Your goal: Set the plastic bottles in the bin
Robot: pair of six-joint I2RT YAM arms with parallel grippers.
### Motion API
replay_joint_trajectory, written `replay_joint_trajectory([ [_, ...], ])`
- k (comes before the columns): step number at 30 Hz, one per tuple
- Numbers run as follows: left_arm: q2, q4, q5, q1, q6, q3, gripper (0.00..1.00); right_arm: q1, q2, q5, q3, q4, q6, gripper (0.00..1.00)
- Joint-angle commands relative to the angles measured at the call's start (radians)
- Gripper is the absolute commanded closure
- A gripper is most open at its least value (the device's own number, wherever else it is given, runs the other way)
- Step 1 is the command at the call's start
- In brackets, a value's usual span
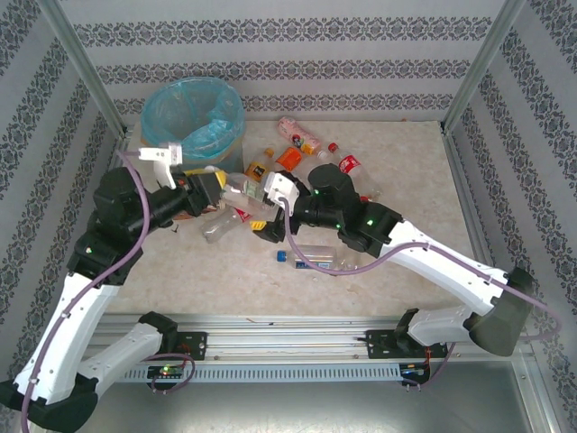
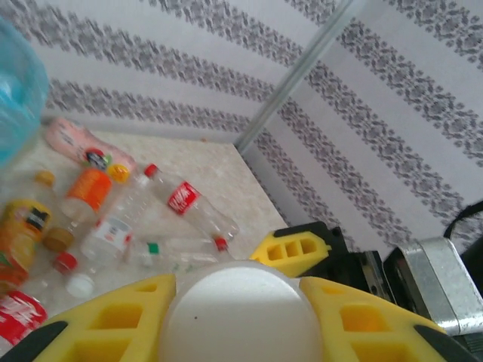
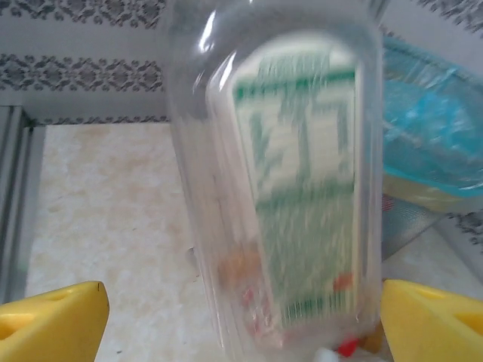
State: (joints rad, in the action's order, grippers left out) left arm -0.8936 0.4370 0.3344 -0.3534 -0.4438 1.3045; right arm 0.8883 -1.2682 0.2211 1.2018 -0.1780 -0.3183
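bin [image 1: 171, 104]: back-left | clear bottle [image 1: 240, 184]: between left end effector [image 1: 221, 189], right end effector [image 1: 263, 194]

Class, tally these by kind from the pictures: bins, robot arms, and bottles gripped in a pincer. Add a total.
bin: 1
robot arms, left arm and right arm: 2
bottle gripped by the left pincer: 1
Total: 4
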Motion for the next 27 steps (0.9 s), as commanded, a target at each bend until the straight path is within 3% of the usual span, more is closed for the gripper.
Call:
replay_joint_trajectory([
  [1,-0.048,-0.043,-0.196,-0.002,0.201,0.132,1.0,0.018,0.021,-0.065,-0.04,-0.01,-0.034,0.02],
  [8,-0.3,-0.057,-0.365,0.023,0.442,0.374,1.0,0.037,0.025,-0.064,-0.074,-0.065,-0.053,0.03],
  [13,-0.476,-0.04,-0.37,0.099,0.473,0.553,1.0,0.047,0.031,-0.054,-0.052,-0.137,-0.079,0.04],
  [19,-0.689,0.097,-0.37,0.234,0.442,0.744,1.0,0.058,0.05,-0.062,-0.035,-0.201,-0.113,0.06],
  [24,-0.877,0.288,-0.323,0.289,0.457,0.887,1.0,0.062,0.067,-0.068,-0.062,-0.191,-0.108,0.05],
  [27,-0.941,0.323,-0.301,0.298,0.477,0.89,1.0,0.071,0.059,-0.074,-0.073,-0.191,-0.103,0.05],
])
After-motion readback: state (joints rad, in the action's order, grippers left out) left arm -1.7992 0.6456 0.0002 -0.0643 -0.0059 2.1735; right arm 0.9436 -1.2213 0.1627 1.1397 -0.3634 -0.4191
